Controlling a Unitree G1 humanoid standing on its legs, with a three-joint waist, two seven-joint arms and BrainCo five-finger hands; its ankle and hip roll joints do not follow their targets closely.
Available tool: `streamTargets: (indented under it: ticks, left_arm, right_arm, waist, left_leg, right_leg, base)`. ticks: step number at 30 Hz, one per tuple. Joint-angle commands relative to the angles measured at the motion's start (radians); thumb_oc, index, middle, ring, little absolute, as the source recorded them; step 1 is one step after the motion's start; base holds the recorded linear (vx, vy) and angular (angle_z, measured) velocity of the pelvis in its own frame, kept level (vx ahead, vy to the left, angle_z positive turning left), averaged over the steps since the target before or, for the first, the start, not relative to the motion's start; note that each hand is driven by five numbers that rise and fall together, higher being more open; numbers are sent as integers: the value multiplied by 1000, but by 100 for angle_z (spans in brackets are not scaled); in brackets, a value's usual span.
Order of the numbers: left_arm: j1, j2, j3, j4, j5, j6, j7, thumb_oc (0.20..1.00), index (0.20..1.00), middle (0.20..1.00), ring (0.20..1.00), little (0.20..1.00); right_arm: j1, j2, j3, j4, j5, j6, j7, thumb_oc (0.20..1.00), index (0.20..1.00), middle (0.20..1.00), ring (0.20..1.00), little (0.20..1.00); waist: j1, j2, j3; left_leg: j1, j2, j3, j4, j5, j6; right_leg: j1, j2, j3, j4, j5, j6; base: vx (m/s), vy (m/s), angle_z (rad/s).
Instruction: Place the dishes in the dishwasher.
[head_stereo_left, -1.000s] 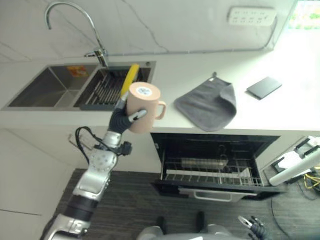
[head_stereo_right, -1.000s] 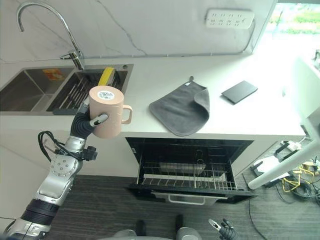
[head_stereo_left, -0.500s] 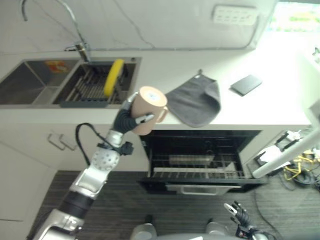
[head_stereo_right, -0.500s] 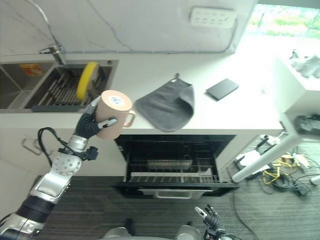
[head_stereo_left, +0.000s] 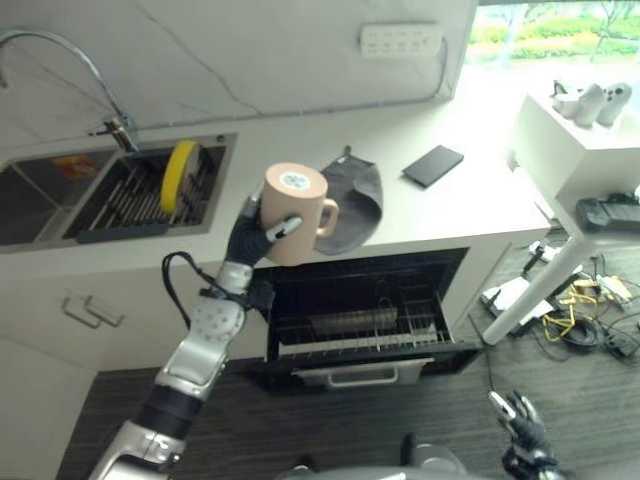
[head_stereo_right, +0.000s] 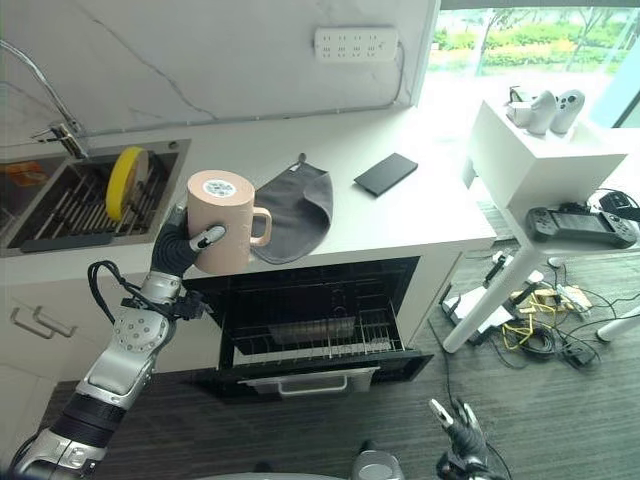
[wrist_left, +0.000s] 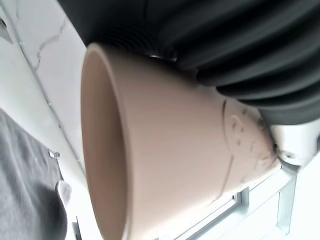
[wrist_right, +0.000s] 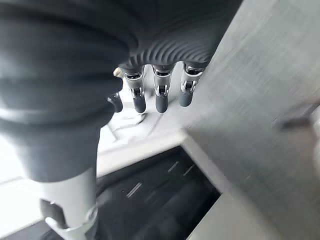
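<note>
One mug (head_stereo_left: 293, 214) sits in our left robot hand (head_stereo_left: 252, 236) — fingers curled round its side, held up in the air in front of the tabletop (head_stereo_left: 420, 215) edge, base toward the camera, handle toward the grey cloth (head_stereo_left: 352, 194). Below it the dishwasher (head_stereo_left: 360, 320) stands open with its rack (head_stereo_left: 355, 334) pulled out. A yellow plate (head_stereo_left: 179, 164) stands on edge in the sink (head_stereo_left: 135, 195). Our right robot hand (head_stereo_right: 458, 432) hangs low over the floor (head_stereo_right: 540, 410), fingers relaxed — holding nothing.
</note>
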Motion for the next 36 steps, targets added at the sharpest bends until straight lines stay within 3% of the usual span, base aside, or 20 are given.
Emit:
streamTargets:
  ticks: [1,3,8,13,15,19,24,31,36]
  left_arm:
    - [-17,-2,34,11,-173,-64,-19,200,200,200,200,200]
    - [1,-41,32,44,-341,-116,-92,200,200,200,200,200]
    - [-48,-138,-9,115,-547,-116,-159,200,200,200,200,200]
    - [-60,-150,-45,77,-519,-90,-159,200,200,200,200,200]
    - [-63,-147,-59,56,-453,-96,-147,200,200,200,200,200]
    - [-72,-94,-103,-29,-256,-90,-134,200,200,200,200,200]
    - [-70,-40,-132,-90,-176,-55,-156,200,200,200,200,200]
    - [-74,-22,-158,-107,-114,-43,-171,200,200,200,200,200]
    - [-79,-5,-166,-105,-37,-19,-117,200,200,200,200,200]
  right_arm:
    - [-17,-9,-88,-141,-16,-112,9,1000,1000,1000,1000,1000]
    - [20,-49,-126,-437,-34,-129,80,1000,1000,1000,1000,1000]
    - [-60,-92,-112,-712,-13,-111,159,1000,1000,1000,1000,1000]
    - [-138,-104,-27,-793,45,-25,257,1000,1000,1000,1000,1000]
    - [-184,-100,36,-804,14,19,241,1000,1000,1000,1000,1000]
    - [-275,-116,131,-813,-50,39,157,1000,1000,1000,1000,1000]
    - [-350,-154,167,-821,-60,102,122,1000,1000,1000,1000,1000]
    - [-400,-184,184,-813,-103,138,98,1000,1000,1000,1000,1000]
    - [-431,-201,194,-825,-99,171,108,1000,1000,1000,1000,1000]
  waist:
    - [-28,-46,-26]
    - [-61,-58,-33]
    - [-90,-62,-55]
    - [-64,-60,-65]
    - [-41,-59,-69]
    - [16,-55,-76]
    - [58,-57,-81]
    - [80,-61,-84]
    - [87,-63,-82]
  left_leg:
    - [-39,31,-31,111,-100,7]
    - [-38,20,-21,116,-110,20]
    - [-28,14,16,125,-122,24]
    - [-22,16,15,119,-120,18]
    - [-20,16,3,112,-117,13]
    - [-16,13,-38,89,-104,3]
    - [-5,7,-60,64,-99,2]
    - [2,4,-73,49,-96,3]
    - [7,4,-78,44,-95,3]
  right_leg:
    - [53,-58,13,-24,-58,73]
    - [37,-52,46,-10,-65,73]
    - [33,-45,71,-13,-68,67]
    - [52,-49,49,-31,-63,62]
    - [63,-52,32,-42,-61,59]
    - [87,-53,0,-60,-60,57]
    - [104,-60,-28,-68,-59,60]
    - [113,-61,-37,-73,-57,60]
    - [117,-60,-39,-73,-56,60]
  base:
    - [-105,7,-37]
    - [-102,14,-47]
    - [-58,47,-52]
    - [-10,7,-1]
    - [22,-19,28]
    - [54,-13,44]
    - [39,-7,18]
    - [12,-1,7]
    - [0,0,0]
